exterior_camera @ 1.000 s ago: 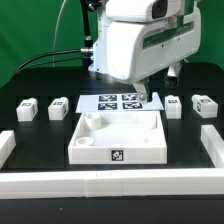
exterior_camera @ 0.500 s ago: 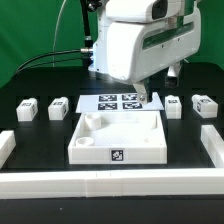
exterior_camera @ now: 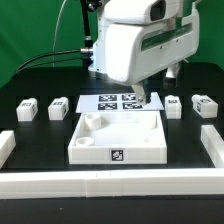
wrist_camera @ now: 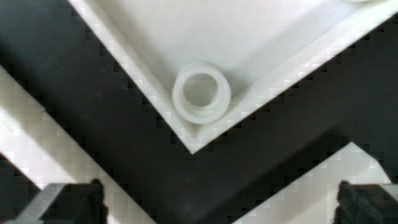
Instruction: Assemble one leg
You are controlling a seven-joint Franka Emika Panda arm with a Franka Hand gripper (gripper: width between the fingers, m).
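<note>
So, looks like 0 done: all 4 legs [exterior_camera: 58, 107] lie loose on the counter [exterior_camera: 40, 135], 2 toward each side edge, clear of the tray [exterior_camera: 140, 152]. Open, empty jaws hang over a tray corner socket [wrist_camera: 201, 93]. Grab, carry, insert: all left.

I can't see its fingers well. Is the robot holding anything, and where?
Nothing is held. The gripper is open, with empty space between its fingers; only the white tray's corner socket shows beyond.
</note>
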